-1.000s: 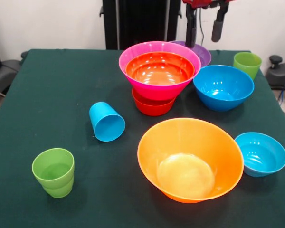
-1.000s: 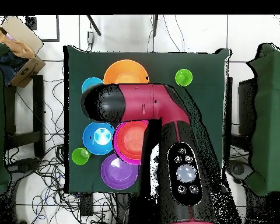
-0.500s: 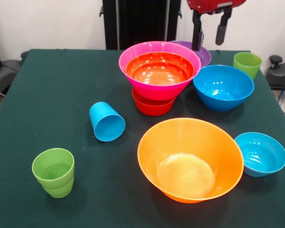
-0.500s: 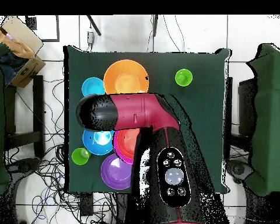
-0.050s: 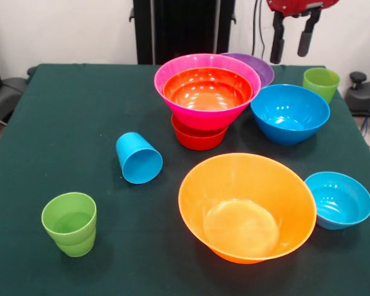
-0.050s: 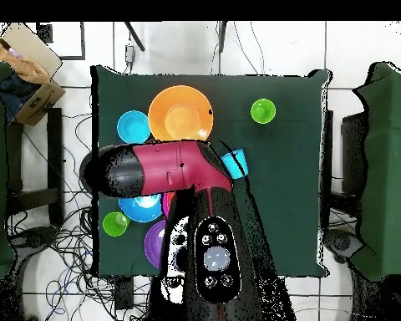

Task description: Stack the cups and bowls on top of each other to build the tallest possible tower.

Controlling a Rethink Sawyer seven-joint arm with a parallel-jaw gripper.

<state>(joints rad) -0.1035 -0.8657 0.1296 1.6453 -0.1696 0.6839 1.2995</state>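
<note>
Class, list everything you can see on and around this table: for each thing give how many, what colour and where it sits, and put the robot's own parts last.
Large pink bowl: one, pink, far middle, resting on a small red-orange bowl.
Medium red-orange bowl: one, nested inside the pink one.
Small red-orange bowl: one, under the pink bowl.
Purple bowl: one, behind the pink bowl.
Blue bowl: one, right of the pile.
Small blue bowl: one, near right edge.
Large orange bowl: one, near middle.
Sky blue cup: one, lying on its side, left of centre.
Lime green cups: two, one near left, one far right.
Table: one, dark green cloth.
Gripper: one, black jaws apart, empty, above the far right.
</note>
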